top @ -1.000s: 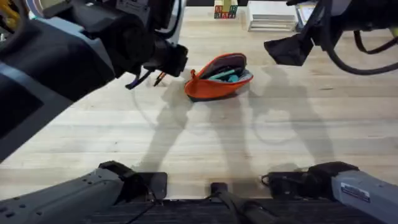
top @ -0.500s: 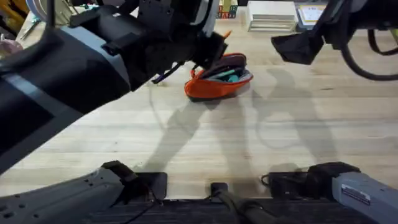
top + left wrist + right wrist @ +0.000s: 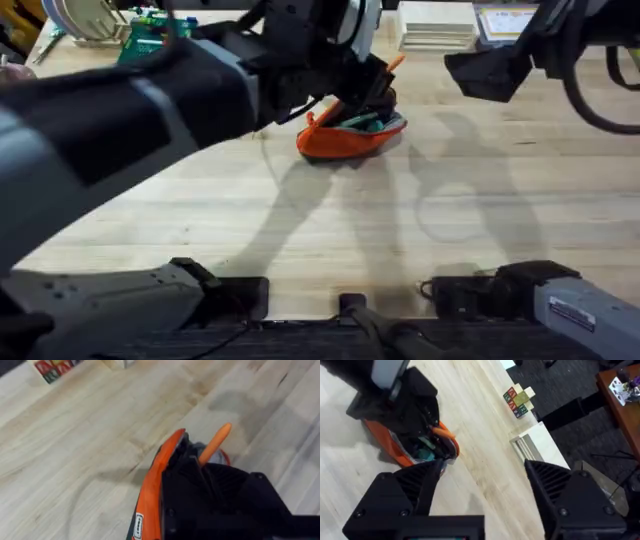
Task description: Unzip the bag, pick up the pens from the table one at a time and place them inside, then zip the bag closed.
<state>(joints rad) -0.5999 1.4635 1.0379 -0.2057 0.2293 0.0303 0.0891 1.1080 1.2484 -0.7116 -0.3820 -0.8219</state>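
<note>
Left claw (image 3: 378,82) is clamped on the orange pen (image 3: 392,66) and now sits right over the open bag (image 3: 345,135). A second ago it was well off to the left of the bag with the pen held well above the table (image 3: 330,230), half a second ago it was at the bag's left end, and now it's over the mouth. So that's a carry, basically finished. From the left wrist you can see the pen (image 3: 214,444) sticking up and out past the fingers at a slant, with the bag's orange rim (image 3: 159,472) directly under it.

Bag hasn't budged through any of this: same spot in the far middle of the table, unzipped, gaping, with something teal-green already lying inside, which I'd guess is the green pen (image 3: 362,122).

Over on the right, the right claw (image 3: 482,487) is wide open and holding nothing, hanging up high and well clear. It's drifted a touch further right and that's about it.

My read: this is the second pen, so what's left is lowering the tip in, letting go, then zipping.
</note>
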